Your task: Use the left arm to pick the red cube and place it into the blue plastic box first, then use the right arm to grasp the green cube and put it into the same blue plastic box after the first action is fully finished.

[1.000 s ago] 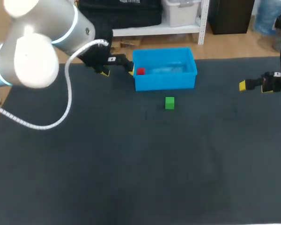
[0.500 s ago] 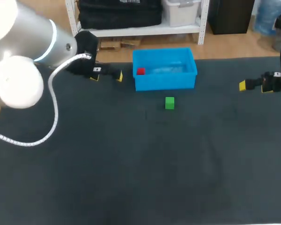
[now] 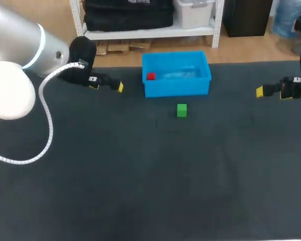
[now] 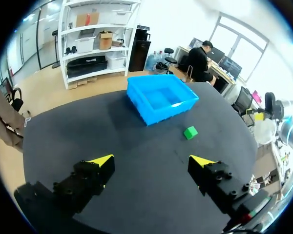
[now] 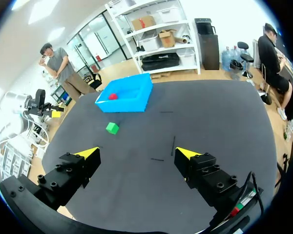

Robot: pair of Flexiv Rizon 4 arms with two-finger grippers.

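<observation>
Red cube point(image 3: 150, 76) lies inside the blue plastic box point(image 3: 176, 89), close to its left end wall in the head view. The box sits at the far side of the dark worktop point(image 3: 140, 175). Green cube point(image 3: 181, 110) rests on the worktop just in front of the box, not touching it.

Left gripper point(image 3: 107, 86) hangs beside the box's left end, apart from it. Its fingers are spread, and its wrist view shows bare worktop between them.

Right gripper point(image 3: 272, 93) is at the worktop's right side, well apart from the box and green cube. Its fingers are likewise spread, with bare worktop between them.
</observation>
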